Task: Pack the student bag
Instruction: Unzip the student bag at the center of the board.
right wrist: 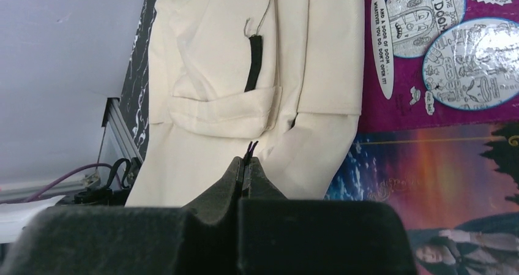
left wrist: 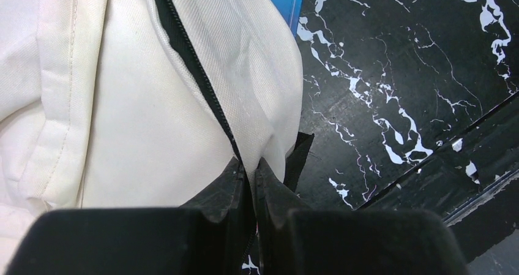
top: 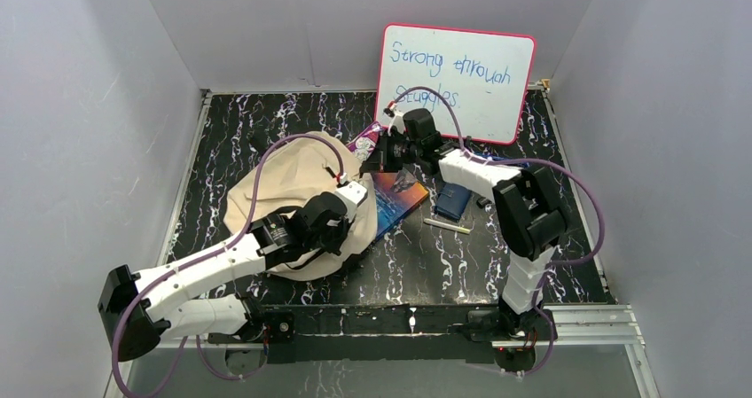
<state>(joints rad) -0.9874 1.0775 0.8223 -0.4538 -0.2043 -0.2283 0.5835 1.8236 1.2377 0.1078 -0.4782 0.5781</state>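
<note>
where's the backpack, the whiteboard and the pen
backpack point(top: 293, 172), top view, bare canvas beyond the left arm
whiteboard point(top: 479, 97), top view, middle of its white face
pen point(top: 446, 226), top view, middle of its barrel

whiteboard point(top: 457, 79): "Strong through Stuggles." | purple book point(right wrist: 440, 54): "DOOM", "DON'T OPEN IT!"

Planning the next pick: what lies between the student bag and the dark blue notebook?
A blue-and-orange book lies between the student bag and dark blue notebook, seen in the top view.
</note>
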